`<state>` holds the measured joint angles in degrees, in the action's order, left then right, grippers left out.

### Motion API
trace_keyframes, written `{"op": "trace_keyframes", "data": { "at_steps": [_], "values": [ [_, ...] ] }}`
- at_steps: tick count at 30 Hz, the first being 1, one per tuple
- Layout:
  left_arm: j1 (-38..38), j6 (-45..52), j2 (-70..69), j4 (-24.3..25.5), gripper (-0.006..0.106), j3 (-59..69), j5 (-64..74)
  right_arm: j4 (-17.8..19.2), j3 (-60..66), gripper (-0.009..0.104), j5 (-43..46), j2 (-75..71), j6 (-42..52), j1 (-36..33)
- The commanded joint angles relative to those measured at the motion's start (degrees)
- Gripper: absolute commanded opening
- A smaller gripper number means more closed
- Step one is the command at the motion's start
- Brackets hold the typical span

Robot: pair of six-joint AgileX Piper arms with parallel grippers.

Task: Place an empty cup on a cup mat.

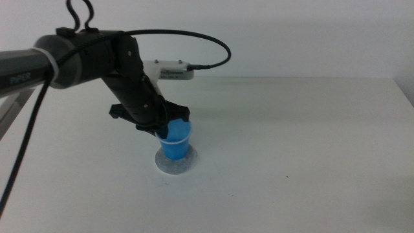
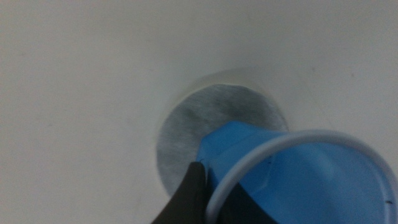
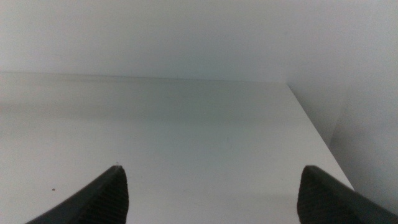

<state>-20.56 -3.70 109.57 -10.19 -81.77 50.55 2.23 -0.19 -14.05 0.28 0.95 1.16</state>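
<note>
The blue cup (image 1: pixel 176 142) sits over the round grey cup mat (image 1: pixel 174 164) at the table's middle. I cannot tell whether its base touches the mat. My left gripper (image 1: pixel 167 126) comes in from the left and is shut on the cup's near-left rim. In the left wrist view the cup (image 2: pixel 292 180) looks tilted, the left gripper (image 2: pixel 214 200) pinches its white rim, and the mat (image 2: pixel 205 121) lies partly hidden under the cup. My right gripper (image 3: pixel 211 193) is open and empty over bare table, out of the middle view.
The white table (image 1: pixel 291 162) runs to a white wall at the back. Its right edge (image 3: pixel 314 127) shows in the right wrist view. A black cable (image 1: pixel 213 42) loops above the left arm.
</note>
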Motion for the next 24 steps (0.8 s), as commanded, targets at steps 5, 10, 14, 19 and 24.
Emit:
{"op": "trace_keyframes", "data": {
  "at_steps": [5, 10, 14, 19, 24],
  "values": [
    [-0.5, -0.9, 1.4, -0.7, 0.000, 0.1, -0.5, 0.4, 0.2, 0.093, 0.4, -0.3, 0.2, -0.1],
    [-0.5, -1.0, 1.5, -0.3, 0.011, 0.1, -0.3, 0.4, 0.2, 0.093, 0.4, -0.3, 0.2, -0.1],
    [-0.5, -0.7, 1.5, 0.2, 0.036, 0.1, -0.1, 0.4, 0.2, 0.093, 0.4, -0.3, 0.2, -0.1],
    [0.1, 2.0, 0.2, 0.1, 0.083, -1.0, 4.4, 0.4, 0.2, 0.093, 0.4, -0.3, 0.2, -0.1],
    [3.0, 3.3, -7.7, -0.2, 0.094, -3.1, 12.4, 0.4, 0.2, 0.093, 0.4, -0.3, 0.2, -0.1]
  ]
}}
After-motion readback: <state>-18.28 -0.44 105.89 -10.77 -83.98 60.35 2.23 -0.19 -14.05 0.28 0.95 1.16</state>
